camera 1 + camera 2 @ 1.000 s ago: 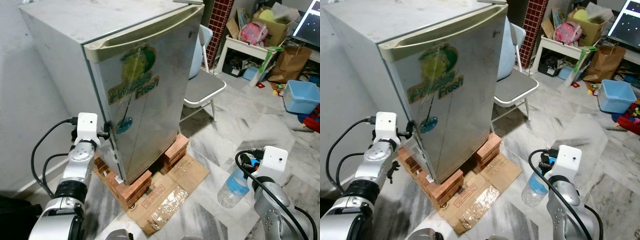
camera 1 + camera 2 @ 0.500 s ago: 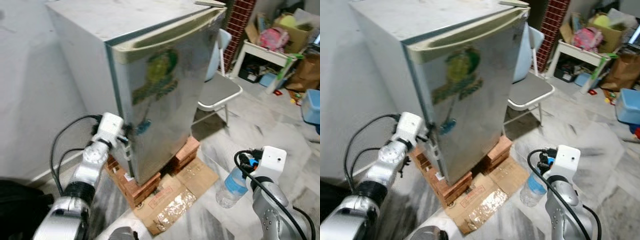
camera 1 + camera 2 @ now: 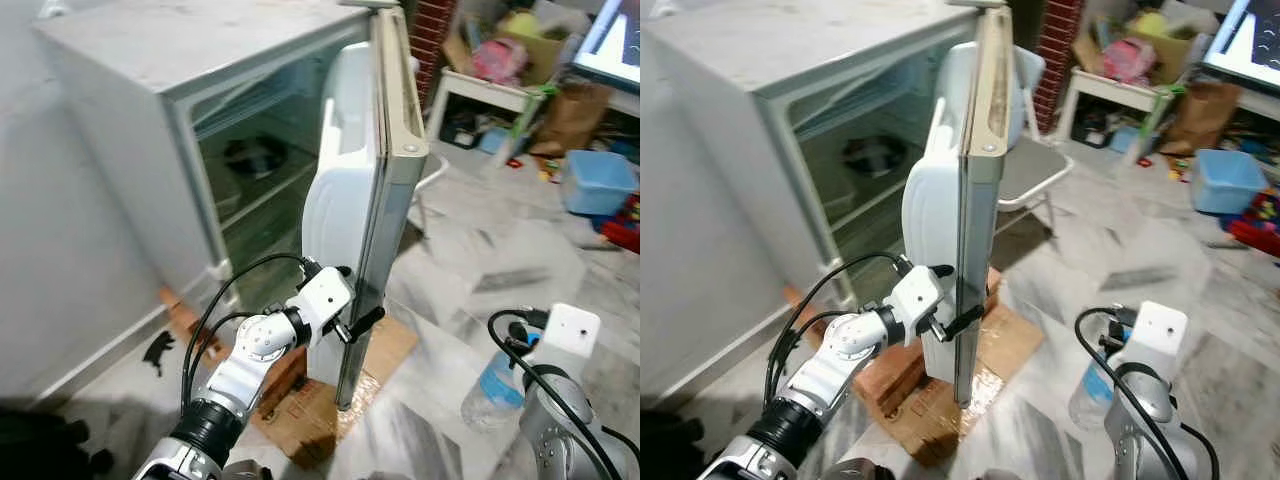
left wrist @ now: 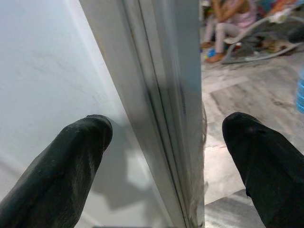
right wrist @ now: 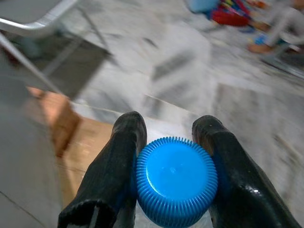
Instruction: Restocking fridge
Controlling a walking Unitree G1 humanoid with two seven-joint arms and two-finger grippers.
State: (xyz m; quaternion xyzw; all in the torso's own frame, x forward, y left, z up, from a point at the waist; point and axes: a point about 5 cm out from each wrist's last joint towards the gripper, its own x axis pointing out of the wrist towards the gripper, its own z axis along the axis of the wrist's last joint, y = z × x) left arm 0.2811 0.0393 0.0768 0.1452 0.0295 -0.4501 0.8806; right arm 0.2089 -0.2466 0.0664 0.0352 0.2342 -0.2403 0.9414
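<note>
— Where is your left gripper (image 4: 161, 142) now?

— It sits at the free edge of the fridge door (image 3: 385, 150), low down on it. My fingers (image 4: 61, 166) are spread wide, one on the white inner lining of the door and the other on the outer side, with the door's edge running between them. I cannot tell whether either finger presses on the door; the far one looks clear of it.

— And the fridge (image 3: 150, 120) itself?

— It stands open just beyond that gripper. The door is swung out so I see it edge-on, and behind it the dim inside shows shelves with a dark round thing (image 3: 255, 157) resting on one. The fridge stands on bricks (image 3: 890, 365), with flattened cardboard (image 3: 310, 420) on the floor under the door.

— What does your right gripper (image 5: 171, 142) have?

— A water bottle (image 3: 495, 385). My two fingers are closed against the sides of its blue ribbed cap (image 5: 176, 178), one on each side, touching it. The bottle hangs below the gripper, well apart from the fridge, over the marble floor (image 3: 470, 250).

— Anything else near you?

— Past the door there is a white chair (image 3: 1025, 165), and farther off a blue tub (image 3: 598, 180), a low white shelf (image 3: 485, 90) and clutter along the wall.
</note>
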